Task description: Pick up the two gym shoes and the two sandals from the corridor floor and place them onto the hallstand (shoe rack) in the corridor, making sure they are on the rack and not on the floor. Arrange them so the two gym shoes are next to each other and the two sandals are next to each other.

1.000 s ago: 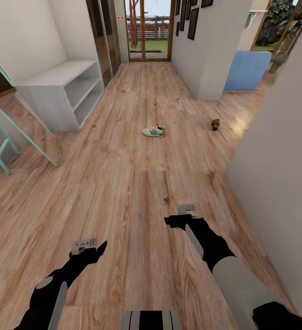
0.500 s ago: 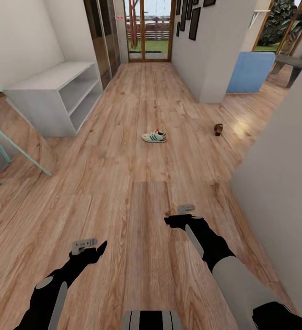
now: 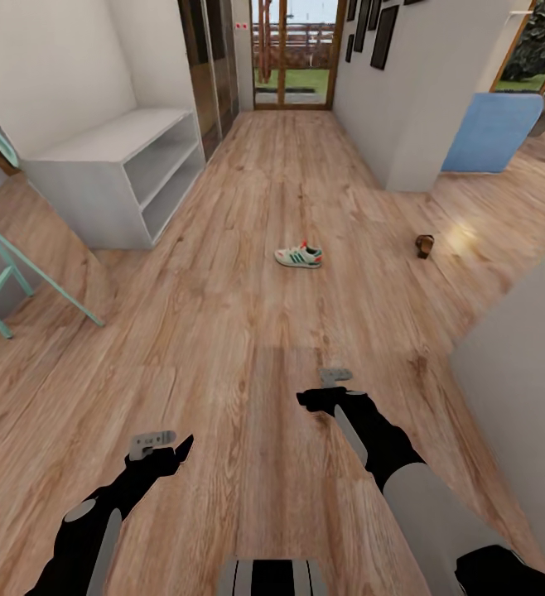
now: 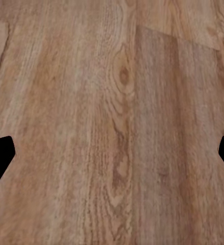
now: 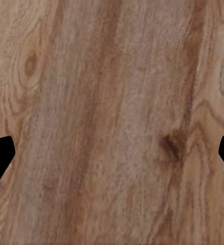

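Honestly, both claws, left gripper (image 3: 166,447) and right gripper (image 3: 326,396), hang spread and empty (nothing held); I might overshoot the gym shoe (image 3: 299,256) and kick it.

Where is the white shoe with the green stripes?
In the head view, the white sneaker with green stripes lies on the wood-plank corridor floor, mid-corridor, between the pale grey-white shoe rack on the left and a small brown sandal on the right.

Black arms, grey-white forearm shells, pale grey jaws.
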Controlling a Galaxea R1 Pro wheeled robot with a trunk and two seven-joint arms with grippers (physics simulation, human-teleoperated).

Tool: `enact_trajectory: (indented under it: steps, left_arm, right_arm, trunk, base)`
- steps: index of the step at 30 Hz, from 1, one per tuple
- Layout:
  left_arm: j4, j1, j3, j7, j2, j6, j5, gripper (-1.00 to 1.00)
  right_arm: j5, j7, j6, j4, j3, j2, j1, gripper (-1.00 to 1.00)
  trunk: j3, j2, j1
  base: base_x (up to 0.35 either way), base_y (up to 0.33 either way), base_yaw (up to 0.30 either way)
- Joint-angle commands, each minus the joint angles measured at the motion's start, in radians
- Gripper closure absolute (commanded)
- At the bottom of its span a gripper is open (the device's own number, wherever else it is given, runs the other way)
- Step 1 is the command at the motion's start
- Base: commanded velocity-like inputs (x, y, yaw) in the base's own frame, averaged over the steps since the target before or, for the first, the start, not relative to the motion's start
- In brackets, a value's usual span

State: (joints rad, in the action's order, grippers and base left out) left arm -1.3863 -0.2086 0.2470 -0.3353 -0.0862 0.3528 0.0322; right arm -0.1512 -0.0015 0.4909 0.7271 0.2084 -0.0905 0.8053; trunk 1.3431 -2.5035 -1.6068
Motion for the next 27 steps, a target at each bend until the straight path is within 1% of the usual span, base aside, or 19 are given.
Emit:
enact_trajectory:
  steps: [1,19,27]
  left_arm:
    - [0.0,0.0,0.0,0.0,0.0,0.0,0.0,-1.0]
    - [0.0,0.0,-0.001,-0.001,0.0,0.0,0.0,-1.0]
    - [0.0,0.0,-0.002,0.0,0.0,0.0,0.0,-1.0]
  right_arm:
    - [0.0,0.0,0.0,0.0,0.0,0.0,0.0,-1.0]
    - [0.0,0.0,0.0,0.0,0.0,0.0,0.0,-1.0]
    - [0.0,0.0,0.0,0.0,0.0,0.0,0.0,-1.0]
  trunk:
    - [0.001,0.0,0.0]
    - [0.002,0.0,0.0]
    - [0.002,0.0,0.0]
  base:
    - [0.333,0.082,0.064]
    - [0.33,0.116,0.007]
    - [0.324,0.055,0.0]
